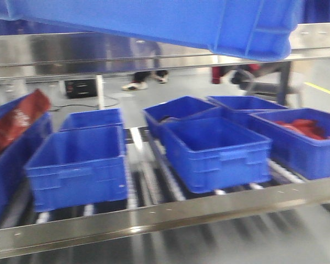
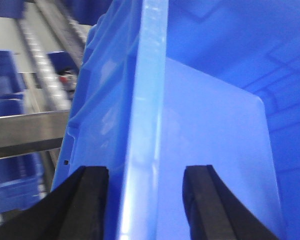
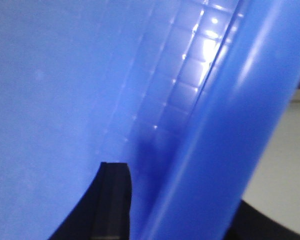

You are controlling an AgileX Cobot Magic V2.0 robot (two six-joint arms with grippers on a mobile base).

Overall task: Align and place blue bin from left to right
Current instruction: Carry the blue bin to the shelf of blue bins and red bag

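The left gripper (image 2: 145,172) and the right gripper (image 3: 182,200) each clamp the rim of the blue bin (image 1: 154,19), carried high above the roller shelf (image 1: 154,192); next, I think, it needs level lowering beside the other bins (image 1: 217,151).

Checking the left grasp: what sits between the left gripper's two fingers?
The blue bin, by its thick rim, fills that stretch. The left wrist view shows the left gripper with its fingers on either side of the rim.
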